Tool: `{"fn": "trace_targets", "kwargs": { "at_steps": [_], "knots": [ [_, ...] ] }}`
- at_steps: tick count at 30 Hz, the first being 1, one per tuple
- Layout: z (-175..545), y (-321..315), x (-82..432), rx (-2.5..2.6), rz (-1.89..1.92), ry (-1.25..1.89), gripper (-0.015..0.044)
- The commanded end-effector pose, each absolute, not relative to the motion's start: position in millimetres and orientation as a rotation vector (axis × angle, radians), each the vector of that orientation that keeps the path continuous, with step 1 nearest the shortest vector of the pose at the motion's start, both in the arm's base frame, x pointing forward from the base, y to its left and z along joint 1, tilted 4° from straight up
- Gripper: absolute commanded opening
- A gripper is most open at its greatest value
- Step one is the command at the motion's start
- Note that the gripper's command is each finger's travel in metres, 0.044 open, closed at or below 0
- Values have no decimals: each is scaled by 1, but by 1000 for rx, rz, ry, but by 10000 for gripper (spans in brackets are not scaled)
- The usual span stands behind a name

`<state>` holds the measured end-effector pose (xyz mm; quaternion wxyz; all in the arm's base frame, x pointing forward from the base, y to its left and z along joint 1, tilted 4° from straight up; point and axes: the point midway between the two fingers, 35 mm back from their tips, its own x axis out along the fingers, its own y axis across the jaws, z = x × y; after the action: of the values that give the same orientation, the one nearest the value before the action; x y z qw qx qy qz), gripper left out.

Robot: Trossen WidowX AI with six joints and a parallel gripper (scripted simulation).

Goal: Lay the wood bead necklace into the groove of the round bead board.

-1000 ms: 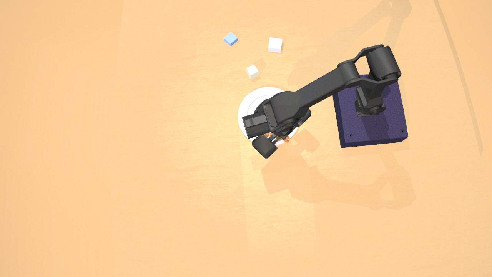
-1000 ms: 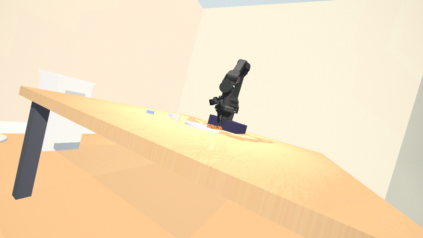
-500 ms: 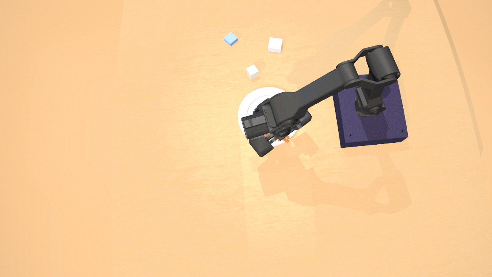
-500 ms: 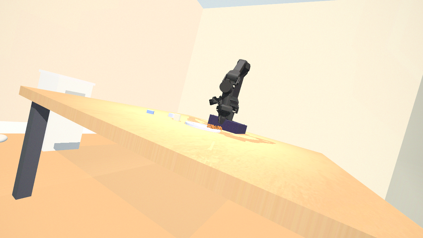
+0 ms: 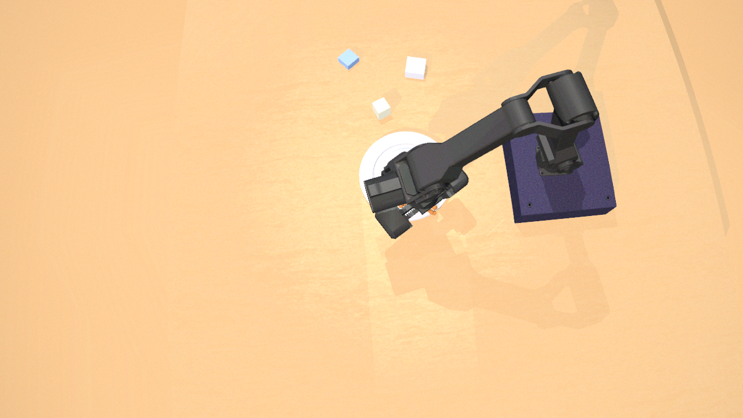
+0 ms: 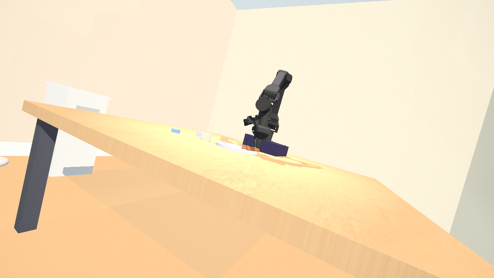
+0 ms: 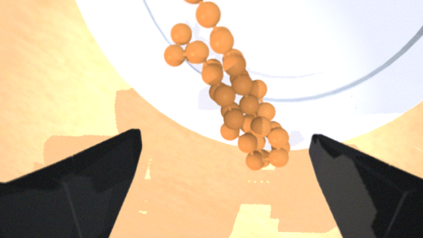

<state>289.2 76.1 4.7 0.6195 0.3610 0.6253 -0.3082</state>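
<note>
The orange wood bead necklace (image 5: 432, 210) (image 6: 250, 148) (image 7: 248, 104) lies bunched in doubled, overlapping strands across the edge of the white round bead board (image 5: 366, 158) (image 6: 225, 146) (image 7: 115, 49). In the wrist view its near end overhangs the board's rim and its far end runs out of the top of the frame. My gripper (image 6: 258, 145) (image 7: 226, 135) is open, pointing down above the board's edge, with nothing gripped. In the wrist view the bunched near end shows between the two fingertips. The arm hides much of the board and necklace in the top view.
A blue block (image 5: 348, 58) (image 6: 175, 130), a white block (image 5: 415, 67) and a cream cube (image 5: 381, 108) (image 6: 206, 137) lie beyond the board, towards the top in the top view. The arm stands on a dark purple base (image 5: 571, 200) (image 6: 274, 148) to the board's right there.
</note>
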Motion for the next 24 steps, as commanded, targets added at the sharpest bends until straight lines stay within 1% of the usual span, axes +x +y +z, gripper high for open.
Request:
{"fn": "trace_targets", "kwargs": {
  "at_steps": [1, 11, 24],
  "knots": [
    [-3, 76, 288, 834, -715, 1441, 380],
    [-13, 77, 287, 836, -717, 1443, 380],
    [-11, 77, 288, 831, -715, 1442, 39]
  ]
}}
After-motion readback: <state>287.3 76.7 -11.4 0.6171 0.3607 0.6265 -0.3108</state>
